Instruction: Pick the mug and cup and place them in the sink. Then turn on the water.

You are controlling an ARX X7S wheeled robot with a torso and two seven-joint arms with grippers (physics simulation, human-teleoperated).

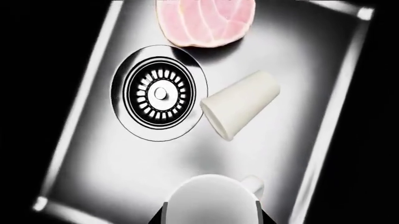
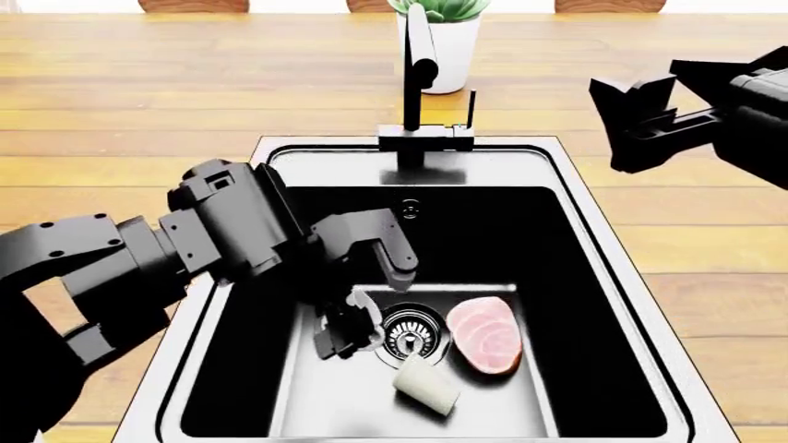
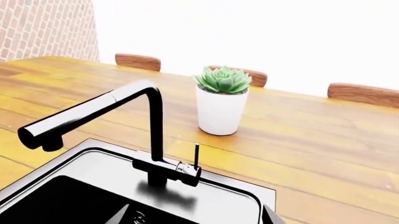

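In the head view the left gripper (image 2: 349, 334) is reaching down into the sink (image 2: 591, 240) at the lower centre, pinching the mug (image 1: 212, 198) between its fingers above the basin floor. The cup (image 2: 425, 385) is lying on its side just beside the drain (image 2: 411, 332), near a pink piece of meat (image 2: 484, 334). The right gripper (image 2: 622, 120) is hanging at the upper right over the desk (image 2: 124, 111); whether it is spread or closed, I cannot tell.

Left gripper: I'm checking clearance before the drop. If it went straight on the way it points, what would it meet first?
Probably the bare sink floor: the left gripper, holding the mug, points straight down at it. Depth is unclear.
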